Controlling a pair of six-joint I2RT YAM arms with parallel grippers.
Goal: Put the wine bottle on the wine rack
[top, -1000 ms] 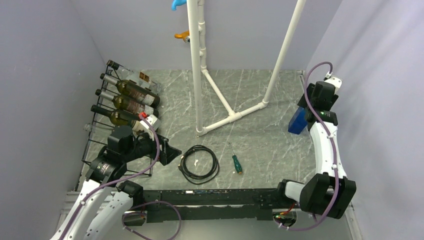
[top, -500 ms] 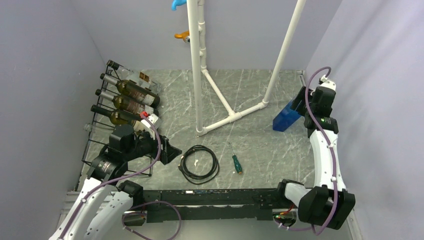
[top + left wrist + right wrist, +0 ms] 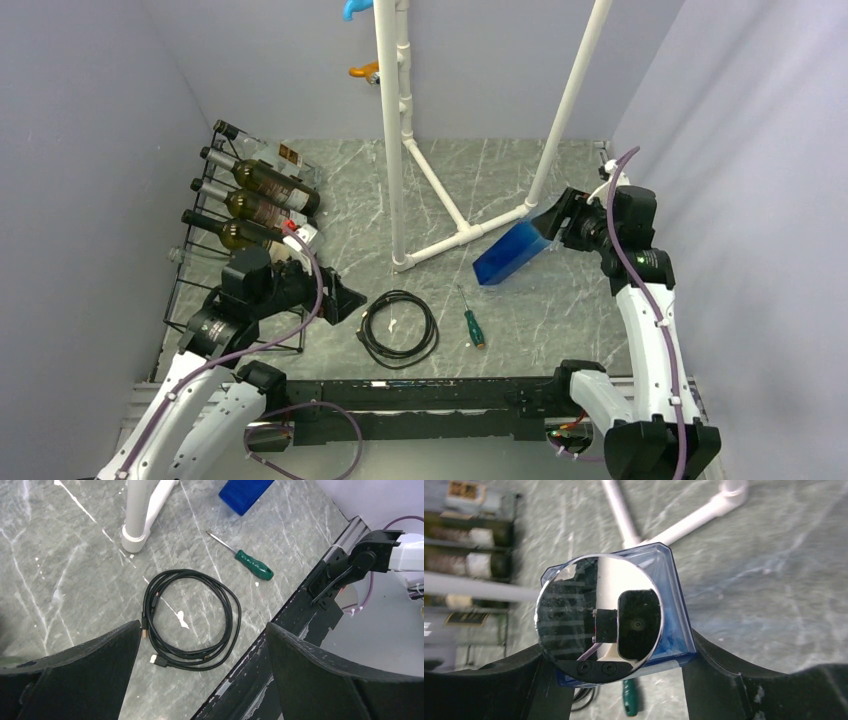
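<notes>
From above, the blue bottle [image 3: 510, 255] is held tilted by the right gripper [image 3: 558, 222], well apart from the wine rack [image 3: 190, 262]; carriage leftward is judged the next need. Left wrist: the left gripper [image 3: 202, 627] is spread wide, empty. Right wrist: jaws are clamped on the blue bottle

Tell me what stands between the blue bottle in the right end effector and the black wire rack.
The white pipe frame's upright post and floor legs stand between the blue bottle and the wine rack. The left arm also lies over the rack's near end.
</notes>
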